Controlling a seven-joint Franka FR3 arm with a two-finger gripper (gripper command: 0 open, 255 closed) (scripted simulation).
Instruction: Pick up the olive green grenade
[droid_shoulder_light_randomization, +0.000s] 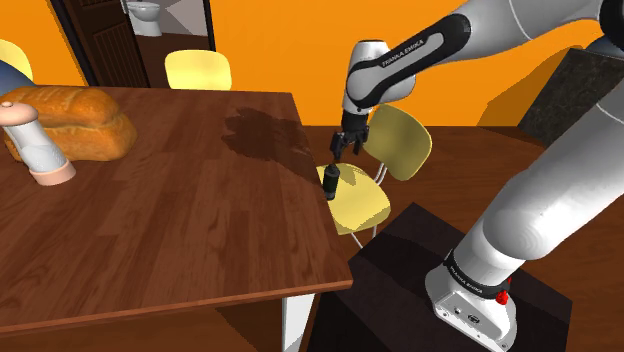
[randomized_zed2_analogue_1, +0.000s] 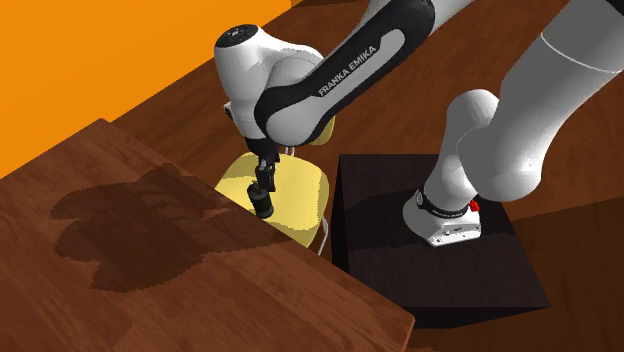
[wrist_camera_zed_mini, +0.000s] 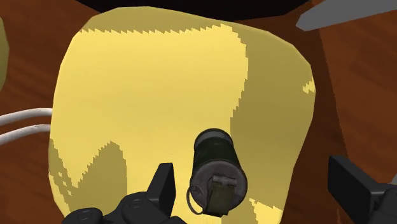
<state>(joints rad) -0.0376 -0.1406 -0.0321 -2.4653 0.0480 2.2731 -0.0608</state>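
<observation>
The olive green grenade (wrist_camera_zed_mini: 216, 170), a dark ribbed cylinder with a lever and ring on its top, sits just below my gripper (wrist_camera_zed_mini: 252, 172), close to one finger (wrist_camera_zed_mini: 162, 186) and well apart from the other. Neither finger touches it. In the shoulder view the grenade (droid_shoulder_light_randomization: 328, 182) is upright beside the table's corner edge, over the yellow chair seat (droid_shoulder_light_randomization: 360, 205), with my open gripper (droid_shoulder_light_randomization: 345, 148) just above it. The second exterior view has the grenade (randomized_zed2_analogue_1: 262, 196) under the gripper (randomized_zed2_analogue_1: 270, 160), against the yellow seat (randomized_zed2_analogue_1: 295, 195).
The brown wooden table (droid_shoulder_light_randomization: 170, 220) carries a bread loaf (droid_shoulder_light_randomization: 75, 122) and a pale bottle-like object (droid_shoulder_light_randomization: 38, 145) at the shoulder view's far left. A second yellow chair (droid_shoulder_light_randomization: 198, 70) stands behind the table. The dark stand (randomized_zed2_analogue_1: 430, 240) is beside the chair.
</observation>
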